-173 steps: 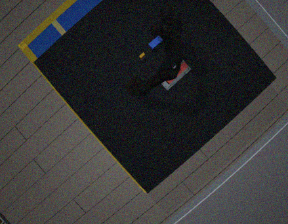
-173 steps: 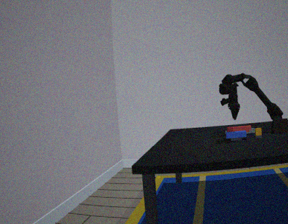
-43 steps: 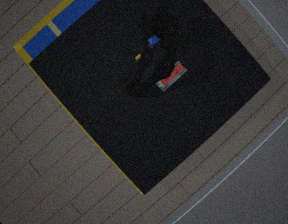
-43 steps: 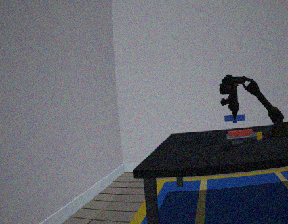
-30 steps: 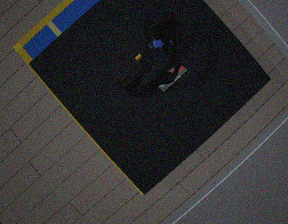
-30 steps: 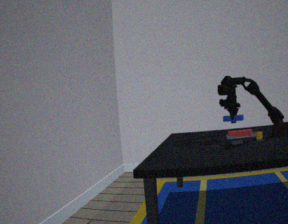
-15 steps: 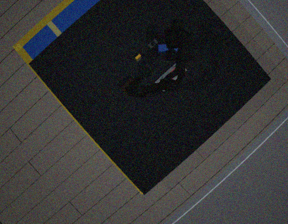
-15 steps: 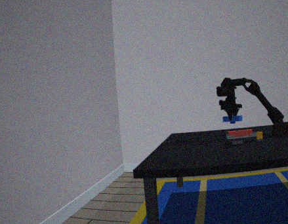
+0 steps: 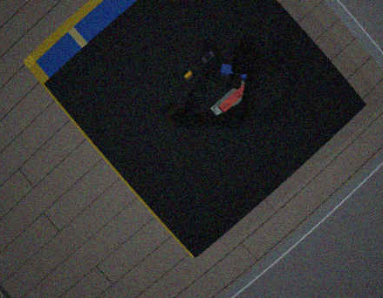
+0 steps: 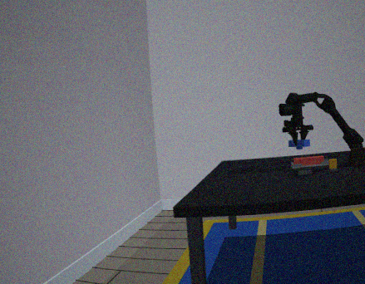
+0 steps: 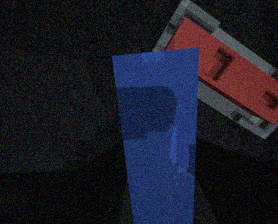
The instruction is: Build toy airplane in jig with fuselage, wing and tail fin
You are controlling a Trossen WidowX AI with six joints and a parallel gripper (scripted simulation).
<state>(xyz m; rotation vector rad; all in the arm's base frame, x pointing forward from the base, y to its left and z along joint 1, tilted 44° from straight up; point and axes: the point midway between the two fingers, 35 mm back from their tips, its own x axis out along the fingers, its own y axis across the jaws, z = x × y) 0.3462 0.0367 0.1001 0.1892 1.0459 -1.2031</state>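
Note:
My gripper (image 10: 299, 141) is shut on the blue wing (image 9: 226, 69) (image 10: 305, 143) (image 11: 160, 165) and holds it up level, its tab pointing down, above the table and the fuselage. In the top view the dark arm covers the wing's middle. The red fuselage (image 9: 230, 101) (image 10: 308, 160) (image 11: 242, 82) lies in the grey cradle (image 9: 215, 110) (image 10: 297, 166) (image 11: 215, 102). The wing hides one end of them in the wrist view. The small orange tail fin (image 9: 188, 74) (image 10: 332, 164) stands apart from the cradle. The fuselage sockets cannot be made out clearly.
A small dark grey holder (image 9: 208, 57) (image 10: 304, 172) stands on the black table (image 9: 167, 171) (image 10: 242, 188), near the tail fin. The arm's base is at the table's far right edge in the exterior view.

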